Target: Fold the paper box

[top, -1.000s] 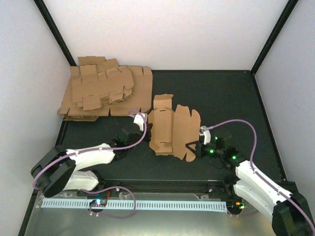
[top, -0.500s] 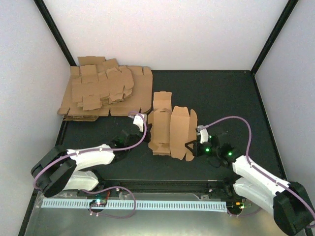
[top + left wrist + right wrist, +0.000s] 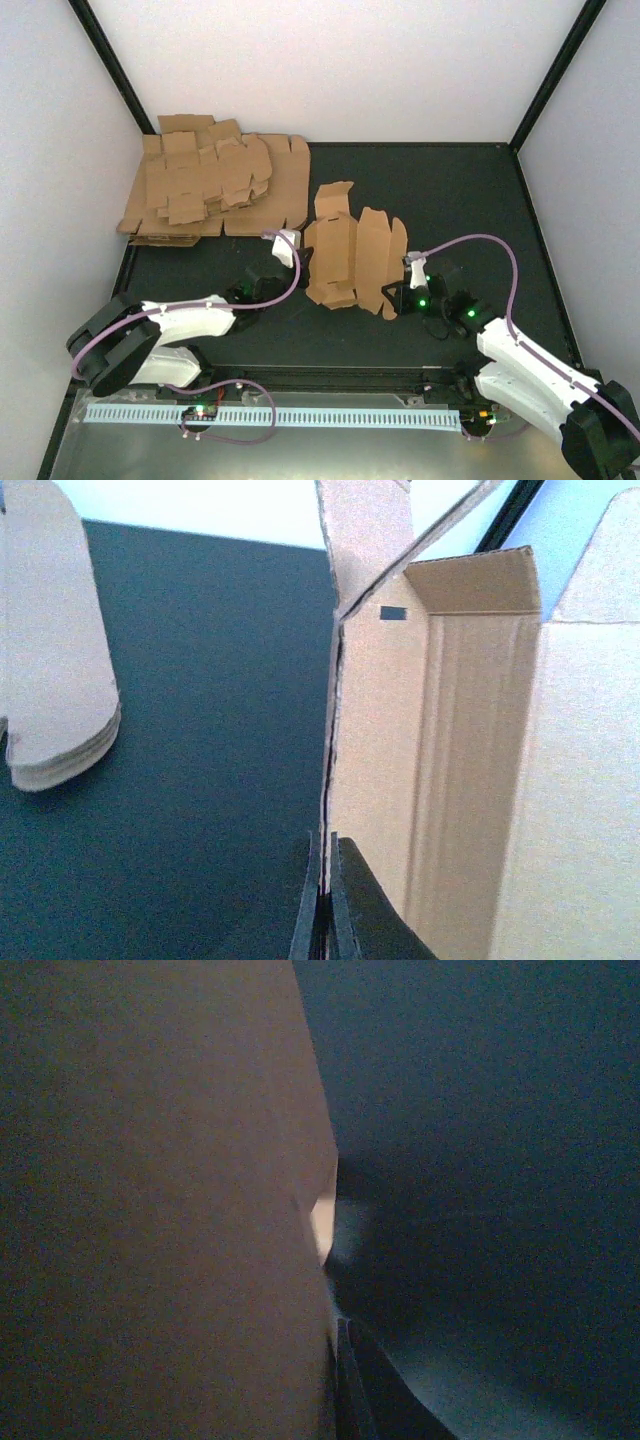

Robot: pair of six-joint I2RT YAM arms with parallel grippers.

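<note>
The paper box (image 3: pixel 352 262) is a brown half-folded carton in the middle of the black table, with its walls partly raised and flaps sticking out. My left gripper (image 3: pixel 306 270) is at its left wall. In the left wrist view my left gripper (image 3: pixel 327 858) is shut on the thin edge of that upright wall (image 3: pixel 375 730), and the open trough shows to the right. My right gripper (image 3: pixel 393 296) is at the box's right flap. In the right wrist view the dark cardboard (image 3: pixel 160 1200) fills the left side. One finger (image 3: pixel 346 1380) lies against it and the other is hidden behind it.
A thick pile of brown cardboard sheets (image 3: pixel 210 185) lies at the back left, and its rounded edge shows in the left wrist view (image 3: pixel 55 680). White walls with black corner posts enclose the table. A metal rail (image 3: pixel 270 415) runs along the near edge.
The box's right panel swung up and leftward with my right gripper, then settled back a little. The whole box shifted slightly right and away. My left gripper kept its hold, and my right gripper began to open.
</note>
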